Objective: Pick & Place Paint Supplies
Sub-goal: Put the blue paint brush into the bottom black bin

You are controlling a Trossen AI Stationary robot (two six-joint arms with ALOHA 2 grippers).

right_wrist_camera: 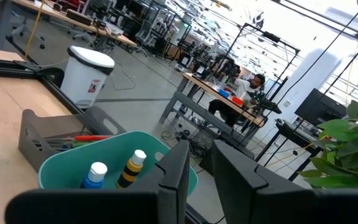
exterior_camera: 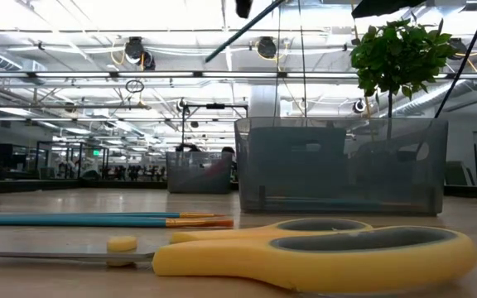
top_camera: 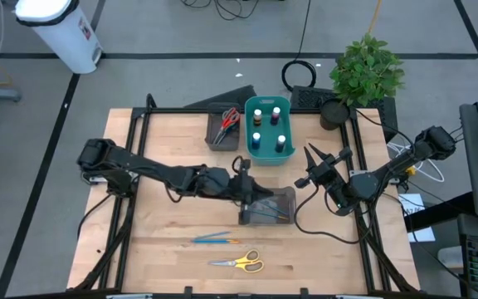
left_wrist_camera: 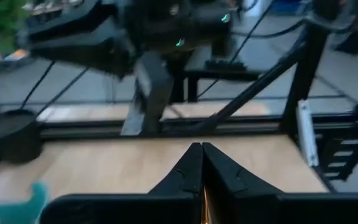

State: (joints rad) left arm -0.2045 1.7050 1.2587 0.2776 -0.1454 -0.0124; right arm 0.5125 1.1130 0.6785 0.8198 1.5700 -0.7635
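Note:
My left gripper [top_camera: 256, 195] hangs shut over the left end of a dark grey tray [top_camera: 285, 199], which stands mid-table [exterior_camera: 342, 165]. In its wrist view the fingertips [left_wrist_camera: 202, 148] meet, and a thin orange sliver [left_wrist_camera: 205, 204] shows in the slit behind them. My right gripper [top_camera: 312, 162] waits open to the tray's right, pointing at the teal bin [right_wrist_camera: 61, 168]. Two blue-and-orange brushes [top_camera: 214, 239] and yellow scissors [top_camera: 241, 262] lie flat near the front edge. Paint bottles [top_camera: 268, 124] stand in the teal bin. My left gripper is shut with an orange sliver [left_wrist_camera: 205, 204] in the slit between its fingers. I cannot tell whether this is a thing it holds or something seen through the gap.
A second grey tray [top_camera: 216, 137] with red and green scissors [top_camera: 229, 119] stands left of the teal bin [top_camera: 246, 124]. A potted plant [top_camera: 368, 71] stands at the far right corner. Bare wood lies left of the middle tray.

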